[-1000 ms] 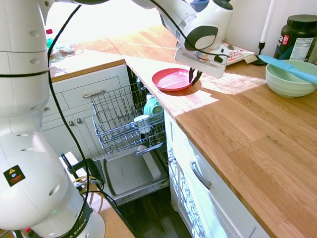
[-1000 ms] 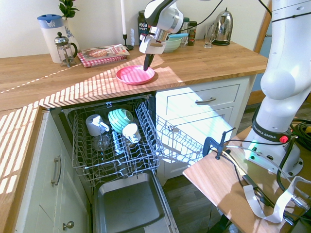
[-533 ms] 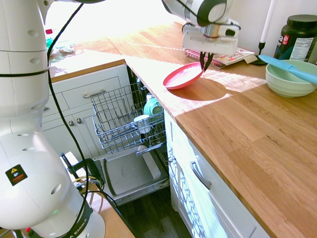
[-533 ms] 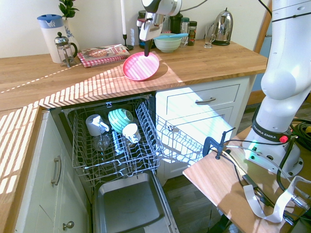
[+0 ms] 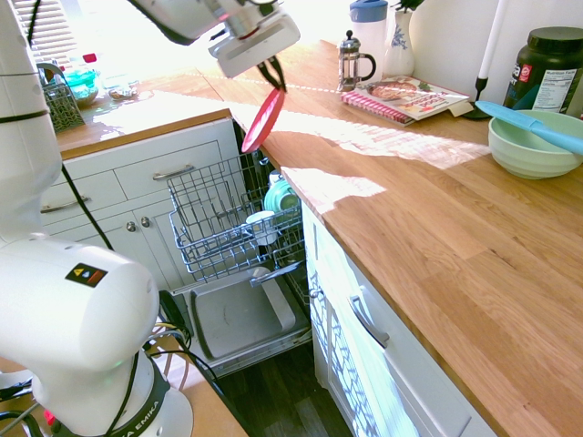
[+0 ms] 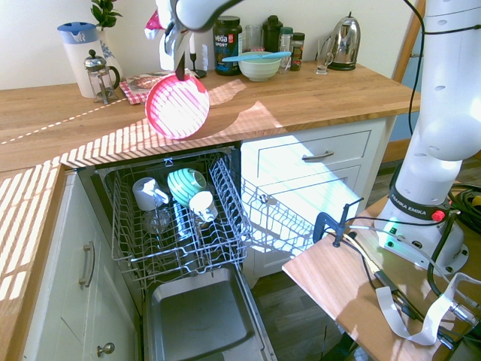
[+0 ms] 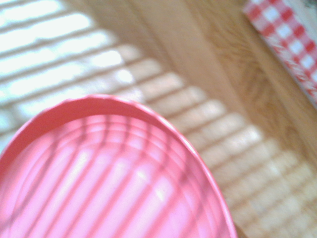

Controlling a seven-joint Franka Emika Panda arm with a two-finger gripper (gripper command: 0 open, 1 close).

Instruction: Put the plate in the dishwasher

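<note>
The pink-red plate (image 6: 177,106) hangs on edge in the air, pinched at its top rim by my gripper (image 6: 180,69), which is shut on it. From the other side the plate (image 5: 262,120) shows as a tilted red sliver under the gripper (image 5: 272,77), above the counter's corner. Up close the plate (image 7: 106,178) fills the lower part of the wrist view over striped sunlit wood. Below it the dishwasher (image 6: 188,316) stands open, its wire rack (image 6: 176,226) pulled out and holding cups and a teal bowl (image 6: 185,183).
A pale green bowl (image 5: 533,146) with a blue spatula sits on the wooden counter (image 5: 455,255). A magazine on a checked cloth (image 6: 158,83), a French press (image 6: 98,75), a jug and a kettle (image 6: 344,45) line the back. White drawers (image 6: 319,158) flank the dishwasher.
The gripper has lifted the plate off the counter, turned it from flat to on edge and carried it along the counter toward the open dishwasher.
</note>
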